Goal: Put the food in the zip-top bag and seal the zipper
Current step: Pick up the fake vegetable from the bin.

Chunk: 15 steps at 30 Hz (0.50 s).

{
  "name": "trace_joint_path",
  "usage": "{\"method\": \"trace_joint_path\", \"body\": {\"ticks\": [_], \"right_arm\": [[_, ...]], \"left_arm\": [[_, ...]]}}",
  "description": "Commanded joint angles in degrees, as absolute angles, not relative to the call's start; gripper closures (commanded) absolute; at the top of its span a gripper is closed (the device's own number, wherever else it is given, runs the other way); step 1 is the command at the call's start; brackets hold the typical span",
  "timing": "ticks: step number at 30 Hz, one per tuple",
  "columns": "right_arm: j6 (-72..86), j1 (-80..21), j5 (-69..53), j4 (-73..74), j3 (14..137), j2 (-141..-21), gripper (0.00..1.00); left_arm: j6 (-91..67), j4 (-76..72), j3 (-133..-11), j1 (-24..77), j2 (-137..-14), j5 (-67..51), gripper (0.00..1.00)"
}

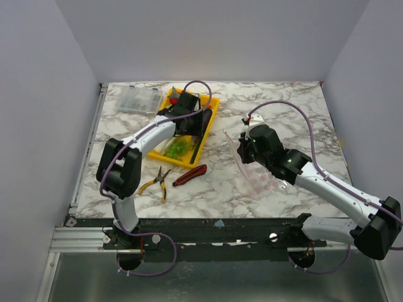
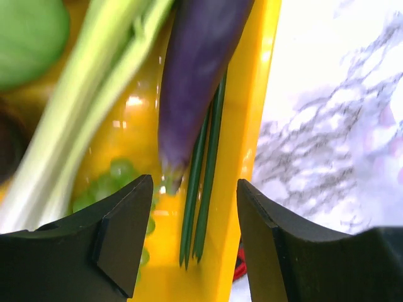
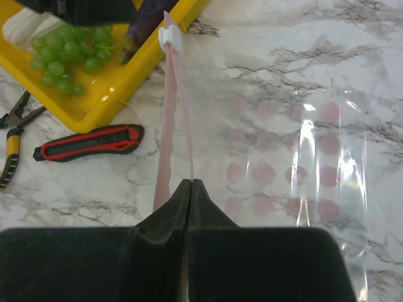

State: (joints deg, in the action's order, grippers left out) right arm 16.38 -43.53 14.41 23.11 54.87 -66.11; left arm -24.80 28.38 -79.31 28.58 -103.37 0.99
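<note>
The food lies in a yellow tray (image 1: pixel 214 104): purple eggplant (image 2: pixel 195 69), white-green leek (image 2: pixel 94 107), green cabbage (image 2: pixel 28 34) and green grapes (image 2: pixel 113 176). My left gripper (image 2: pixel 195 207) is open and empty, low over the tray, with the eggplant's tip and two thin green strips (image 2: pixel 204 182) between its fingers. The zip-top bag (image 3: pixel 296 163) is held up by its mouth to the right of the tray. My right gripper (image 3: pixel 191 182) is shut on one pink zipper strip (image 3: pixel 179 107). The other strip lies apart from it, so the mouth is parted. A white slider (image 3: pixel 170 36) sits at the far end.
A red-black utility knife (image 3: pixel 88 141) and yellow-handled pliers (image 3: pixel 12 135) lie on the marble just in front of the tray. A clear hard plastic box (image 1: pixel 137 99) stands at the back left. The left arm reaches over the tray in the top view.
</note>
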Motion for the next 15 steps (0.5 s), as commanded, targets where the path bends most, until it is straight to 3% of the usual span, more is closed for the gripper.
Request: {"method": "trace_joint_path", "body": {"ticks": [1,5,12,15], "right_arm": [[19.21,-43.57,11.72,21.17,53.49,-65.71,0.99],[19.95,-43.59,11.62,20.83,53.31,-65.52,0.99],[19.64,-43.54,12.34,20.75,53.33,-65.47,0.99],[19.73,-43.55,12.70,20.85,53.09,-65.19,0.99]], "left_arm": [[-20.05,30.94,-88.43,28.08,-111.80,4.50,0.42],[-19.95,35.75,-94.90,27.92,-117.77,3.50,0.36],[-20.69,43.90,-103.02,27.94,-125.56,-2.42,0.36],[-21.53,42.85,-100.89,27.87,-124.60,-1.37,0.47]]}}
